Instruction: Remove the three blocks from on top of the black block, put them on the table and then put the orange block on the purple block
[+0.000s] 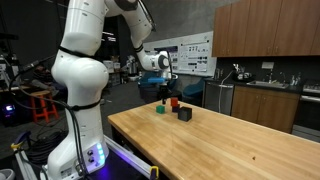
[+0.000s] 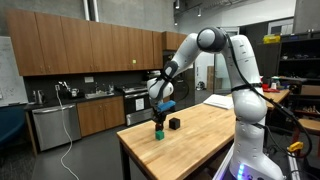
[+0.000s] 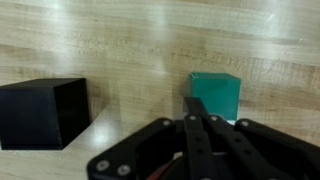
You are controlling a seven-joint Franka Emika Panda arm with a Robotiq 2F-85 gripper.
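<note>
Our gripper, jaws pressed together on nothing, faces the green block, which we judge light, stiff, best pinched across opposite flat sides.

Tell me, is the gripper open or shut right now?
Shut: in the wrist view the gripper shows both jaws pressed together, nothing between them.

Wrist view's left edge crops the black block.

Overhead light glares on the table; wrist view blurry.
</note>
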